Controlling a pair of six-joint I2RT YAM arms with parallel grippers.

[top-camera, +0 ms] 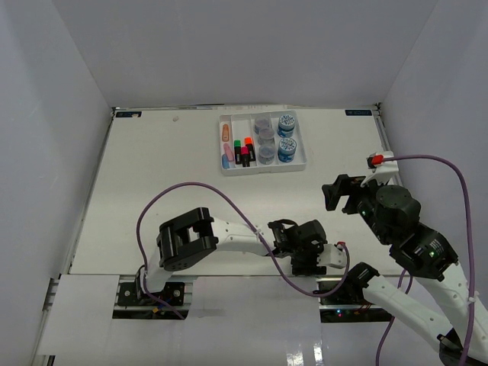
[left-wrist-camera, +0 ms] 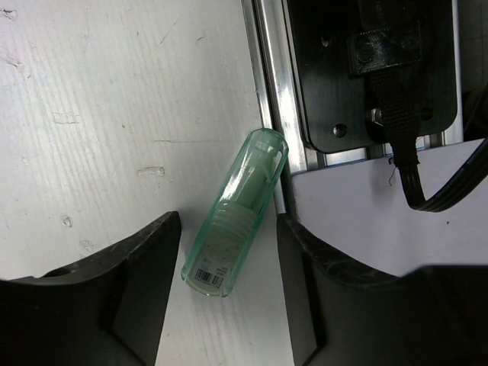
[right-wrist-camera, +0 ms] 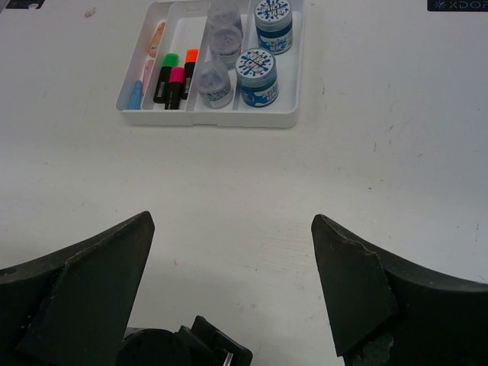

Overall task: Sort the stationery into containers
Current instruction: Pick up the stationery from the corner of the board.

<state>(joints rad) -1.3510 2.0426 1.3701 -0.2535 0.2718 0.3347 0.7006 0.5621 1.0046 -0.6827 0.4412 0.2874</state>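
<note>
A mint highlighter (left-wrist-camera: 232,213) lies on the table at its near edge, against the metal rail. My left gripper (left-wrist-camera: 229,229) is open and low over it, one finger on each side, not touching it. In the top view the left gripper (top-camera: 305,261) hides the highlighter. The white tray (top-camera: 263,171) stands at the far middle. It holds pastel highlighters (top-camera: 226,145), black highlighters (top-camera: 243,149), grey jars (top-camera: 265,136) and blue-labelled jars (top-camera: 287,137), each kind in its own compartment. My right gripper (top-camera: 341,193) is open and empty, above the table facing the tray (right-wrist-camera: 229,120).
A metal rail (left-wrist-camera: 278,114) and the right arm's black base plate (left-wrist-camera: 374,69) with its cable sit just beyond the highlighter. A purple cable (top-camera: 191,187) loops over the left arm. White walls enclose the table on three sides.
</note>
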